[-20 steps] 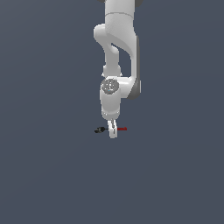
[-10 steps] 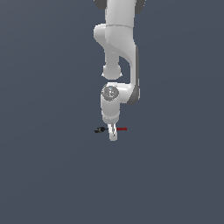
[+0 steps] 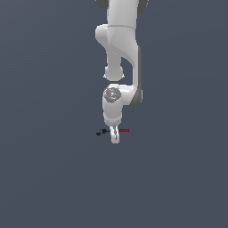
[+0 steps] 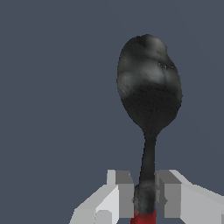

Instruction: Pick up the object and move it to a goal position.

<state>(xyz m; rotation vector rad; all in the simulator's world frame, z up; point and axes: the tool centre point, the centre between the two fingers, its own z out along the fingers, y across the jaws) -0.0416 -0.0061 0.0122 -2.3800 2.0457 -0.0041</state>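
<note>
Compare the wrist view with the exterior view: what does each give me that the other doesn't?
Wrist only: the spoon's mottled black bowl close up, and the claw fingers flanking its dark shaft. Exterior only: the whole white arm reaching down, and the full red handle pointing to that view's right. Both: spoon, claw at its shaft, plain grey surface.

- Both views are evenly and softly lit; the slate-grey background is flat, with no cast shadows.
- The white arm (image 3: 119, 53) shades grey toward 3 o'clock.
- The spoon head (image 4: 149, 89) looks blotchy and low-resolution, with dull grey sheen, no glare.
- No edge distortion.
</note>
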